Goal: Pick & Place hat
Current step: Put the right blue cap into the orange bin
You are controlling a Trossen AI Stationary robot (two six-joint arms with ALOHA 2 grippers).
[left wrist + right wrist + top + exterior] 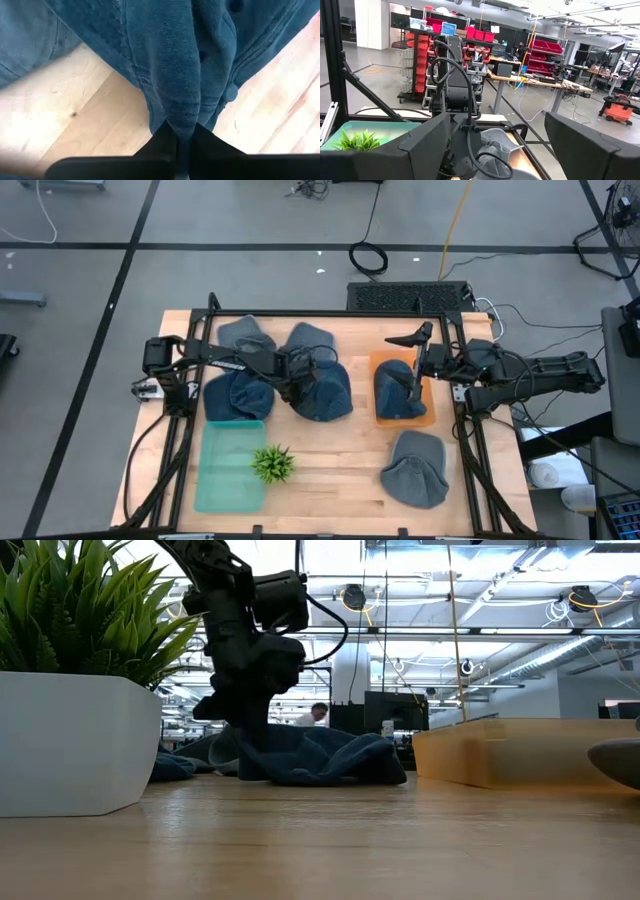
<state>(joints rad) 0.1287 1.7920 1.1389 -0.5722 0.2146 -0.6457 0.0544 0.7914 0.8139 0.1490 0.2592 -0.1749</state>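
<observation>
Several blue hats lie on the wooden table. My left gripper (295, 385) is shut on the dark blue hat (325, 392) at the table's middle; the low view shows it coming down onto this hat (330, 760). Another blue hat (398, 392) lies in the orange tray (428, 418). A grey-blue hat (415, 468) rests flat near the near edge. My right gripper (413, 365) hangs open above the orange tray, pointing toward the table's left, its fingers (420, 145) spread wide and touching nothing. My left gripper (182, 145) pinches a raised fold of the dark blue hat's cloth (182, 122) between its two fingers, at the hat's left side. It comes from above, pointing down. The rest of the hat (345, 755) still lies on the table, bunched around the fingers.
A green tray (232, 470) sits at the near left with a small potted plant (272, 463) beside it. More blue hats lie at the far side (245, 335) (310, 340) and left of middle (238, 395). Bare wood shows between plant and grey-blue hat.
</observation>
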